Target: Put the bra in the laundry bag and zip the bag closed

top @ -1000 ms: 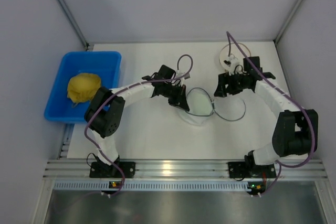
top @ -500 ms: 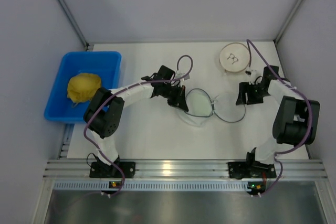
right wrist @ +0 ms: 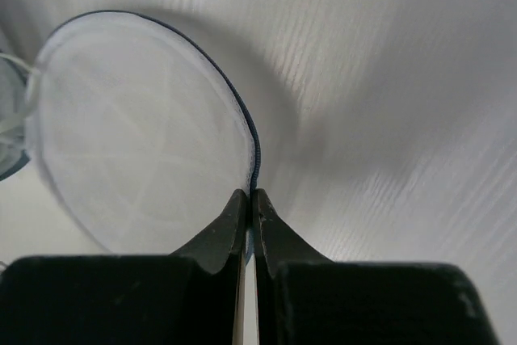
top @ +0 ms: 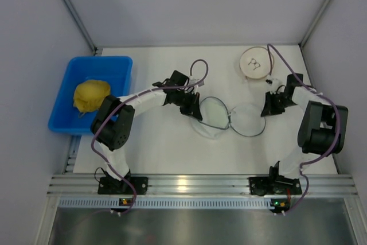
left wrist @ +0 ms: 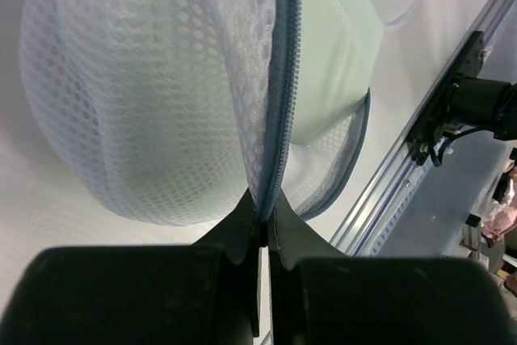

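Mesh laundry bag (right wrist: 137, 135) rim in right tool (right wrist: 249, 195)

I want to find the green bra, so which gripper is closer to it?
Left. The left gripper pinches the laundry bag by its zipper rim, right beside the bra. The right gripper pinches the rim of the bag's opposite flap, farther away.

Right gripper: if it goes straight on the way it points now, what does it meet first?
The laundry bag: the right gripper is shut on its dark rim and would push that first. Beyond it only table shows, but depth is unclear.
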`<action>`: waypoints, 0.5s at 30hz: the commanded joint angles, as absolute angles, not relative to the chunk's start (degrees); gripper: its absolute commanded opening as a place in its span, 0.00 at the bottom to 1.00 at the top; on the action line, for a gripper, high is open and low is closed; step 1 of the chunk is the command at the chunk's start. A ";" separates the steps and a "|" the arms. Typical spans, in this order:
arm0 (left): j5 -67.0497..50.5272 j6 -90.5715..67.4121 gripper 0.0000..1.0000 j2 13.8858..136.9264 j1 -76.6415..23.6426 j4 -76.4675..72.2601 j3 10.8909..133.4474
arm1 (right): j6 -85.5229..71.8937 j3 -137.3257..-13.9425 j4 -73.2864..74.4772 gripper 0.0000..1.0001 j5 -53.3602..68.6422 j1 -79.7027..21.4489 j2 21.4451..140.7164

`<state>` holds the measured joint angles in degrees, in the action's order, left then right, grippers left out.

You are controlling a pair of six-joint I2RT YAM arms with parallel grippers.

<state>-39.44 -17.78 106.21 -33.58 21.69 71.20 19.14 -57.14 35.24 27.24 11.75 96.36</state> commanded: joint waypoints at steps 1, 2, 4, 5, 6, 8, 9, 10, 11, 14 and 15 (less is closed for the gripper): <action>-35.52 -14.86 0.00 102.22 -32.87 25.21 74.78 | 21.35 -62.65 41.54 0.00 32.51 14.15 87.91; -33.94 -14.68 0.00 101.96 -32.78 26.01 75.32 | 21.62 -64.93 43.31 0.00 34.87 14.50 84.50; -32.88 -14.06 0.00 100.82 -32.78 27.16 75.76 | 21.80 -66.88 46.82 0.00 36.64 15.03 80.97; -31.74 -14.15 0.00 100.20 -32.78 27.33 75.76 | 21.88 -68.28 47.89 0.00 39.17 14.94 77.99; -31.47 -14.06 0.00 99.06 -32.78 27.42 75.94 | 21.71 -68.81 48.86 0.00 40.24 14.94 76.65; -30.77 -14.15 0.00 98.00 -32.78 27.77 76.20 | 21.62 -70.30 52.19 0.00 43.14 14.68 73.58; -30.50 -14.15 0.00 96.87 -32.78 28.03 76.46 | 21.53 -70.75 53.25 0.00 43.33 14.33 72.69; -30.06 -14.15 0.00 96.33 -32.87 28.47 76.73 | 21.62 -71.27 54.31 0.00 43.59 14.07 71.99; -29.36 -14.15 0.00 95.98 -32.96 29.09 77.25 | 21.62 -72.50 56.32 0.00 43.59 13.71 70.59; -26.03 -12.49 0.00 95.27 -33.66 33.21 80.24 | 21.88 -74.70 58.62 0.00 41.85 12.13 66.91; -23.58 -11.18 0.00 95.36 -34.10 34.61 81.81 | 21.88 -74.97 58.36 0.00 39.75 9.95 65.84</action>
